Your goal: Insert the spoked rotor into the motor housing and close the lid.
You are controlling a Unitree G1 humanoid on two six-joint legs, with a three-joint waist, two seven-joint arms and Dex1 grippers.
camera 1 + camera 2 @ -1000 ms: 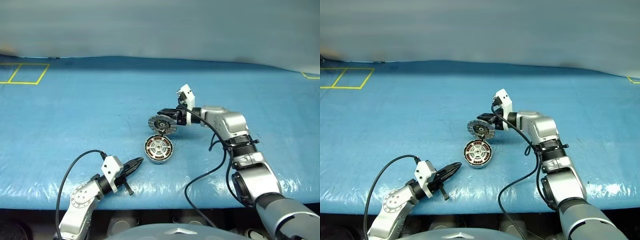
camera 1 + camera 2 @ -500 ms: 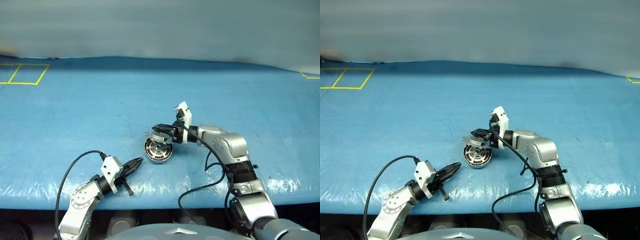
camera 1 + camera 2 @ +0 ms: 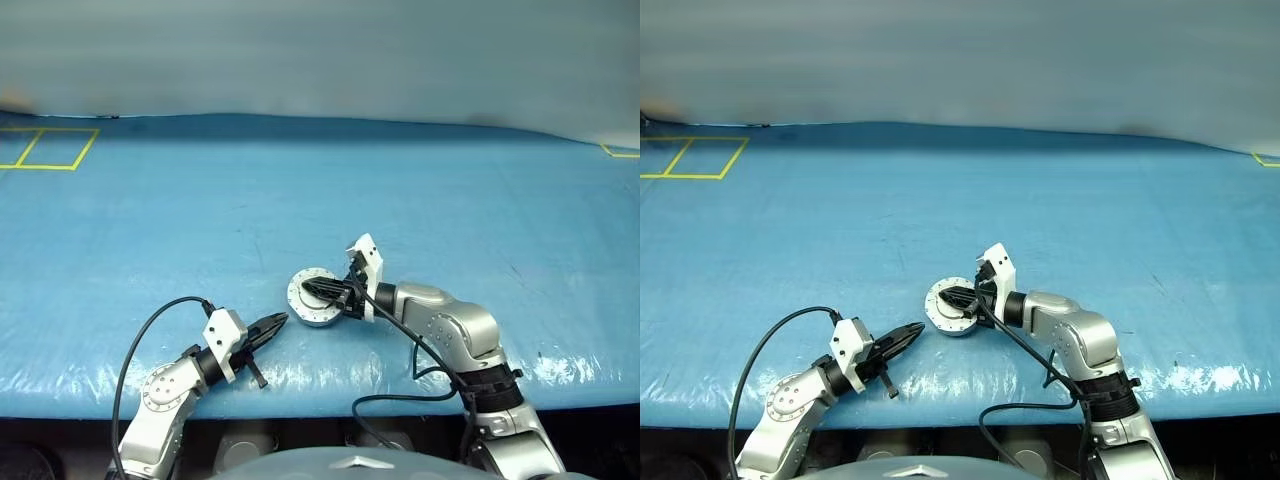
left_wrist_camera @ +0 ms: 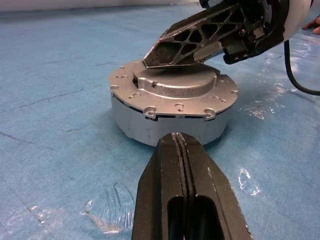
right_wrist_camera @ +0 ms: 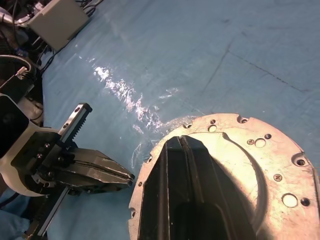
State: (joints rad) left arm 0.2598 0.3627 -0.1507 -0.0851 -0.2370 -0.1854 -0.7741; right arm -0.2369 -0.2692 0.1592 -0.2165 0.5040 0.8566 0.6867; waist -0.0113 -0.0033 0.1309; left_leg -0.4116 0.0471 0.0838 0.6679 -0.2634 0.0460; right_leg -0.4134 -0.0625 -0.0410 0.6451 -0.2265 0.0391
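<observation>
**Lid down on the housing, right jaws resting on top**

I see the lid [image 3: 314, 293] lying flat over the motor housing [image 4: 150, 129], plain silver-grey back up, so the two read as one closed round unit. It sits on the blue counter [image 3: 450, 200] near the front edge, roughly mid-width. The rotor is out of my sight — I can't see inside the closed unit.

My right gripper [image 3: 312, 289] reaches in from the right and lies across the lid's top, jaws pressed together with nothing between them; the left wrist view shows the black fingers [image 4: 190, 37] touching the raised centre of the lid.

My left gripper [image 3: 276, 321] sits just beside the housing, nearer the front edge and to its left, jaws also together and empty, tip aimed at the housing's side wall — close, not touching.
</observation>
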